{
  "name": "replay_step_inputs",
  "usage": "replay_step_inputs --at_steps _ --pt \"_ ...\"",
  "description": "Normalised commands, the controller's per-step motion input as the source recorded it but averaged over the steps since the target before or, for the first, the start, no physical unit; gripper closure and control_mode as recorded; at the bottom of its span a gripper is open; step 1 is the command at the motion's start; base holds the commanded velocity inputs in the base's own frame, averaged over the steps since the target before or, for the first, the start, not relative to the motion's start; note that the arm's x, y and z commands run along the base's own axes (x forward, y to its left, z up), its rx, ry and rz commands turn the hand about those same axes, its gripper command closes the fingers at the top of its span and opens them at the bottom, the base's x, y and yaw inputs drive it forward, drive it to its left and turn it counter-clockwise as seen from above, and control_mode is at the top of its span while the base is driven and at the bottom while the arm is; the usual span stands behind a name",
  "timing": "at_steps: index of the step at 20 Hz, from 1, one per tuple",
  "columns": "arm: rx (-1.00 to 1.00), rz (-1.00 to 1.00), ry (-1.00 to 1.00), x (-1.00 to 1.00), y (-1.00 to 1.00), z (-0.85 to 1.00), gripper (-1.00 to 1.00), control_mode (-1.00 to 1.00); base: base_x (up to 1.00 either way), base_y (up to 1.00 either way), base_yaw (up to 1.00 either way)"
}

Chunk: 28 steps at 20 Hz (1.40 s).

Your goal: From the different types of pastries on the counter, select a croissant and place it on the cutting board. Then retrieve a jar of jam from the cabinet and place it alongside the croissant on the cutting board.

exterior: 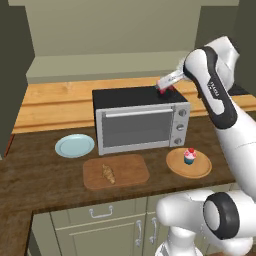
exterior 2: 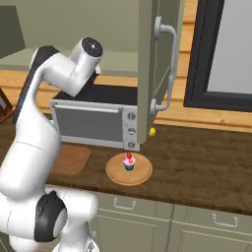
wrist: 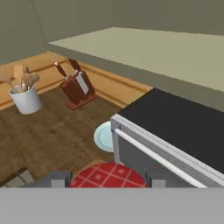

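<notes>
My gripper [wrist: 106, 180] is clamped on the jam jar [wrist: 107, 176], its round lid a red-and-white check between the 2 dark fingertips [wrist: 57, 178], held above the boxy steel toaster oven [exterior: 140, 120] with its matte black top; no lettering on jar or oven is readable, and the dark print on my forearm is too small to make out. The ridged golden croissant [exterior: 108, 173] lies on the rounded wooden cutting board [exterior: 134, 170], a pale-blue plate [exterior: 74, 145] at its 10 o'clock and a round wooden plate [exterior: 188, 163] bearing a pink-frosted cupcake [exterior: 189, 156] at its 3 o'clock.
</notes>
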Motion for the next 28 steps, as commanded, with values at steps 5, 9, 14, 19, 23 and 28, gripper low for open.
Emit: replay_step_inputs --at_steps 5,9,14,19,23,28 --pt "0.25 0.36 0.00 -0.78 0.47 -0.89 1.00 -1.00 0.00 0.00 0.00" --pt "0.12 0.43 0.00 -0.03 0.58 -1.00 1.00 -1.00 0.00 0.00 0.00" --pt "0.02 0.35 0.00 0.05 0.22 -0.88 1.00 -1.00 0.00 0.00 0.00" --pt "0.00 0.17 0.00 0.34 -0.42 -0.98 1.00 -1.00 0.00 0.00 0.00" --pt "0.00 0.04 0.00 0.01 -0.03 -0.20 1.00 -1.00 0.00 0.00 0.00" --pt "-0.05 0.00 -0.02 0.13 0.19 -0.49 1.00 -1.00 0.00 0.00 0.00"
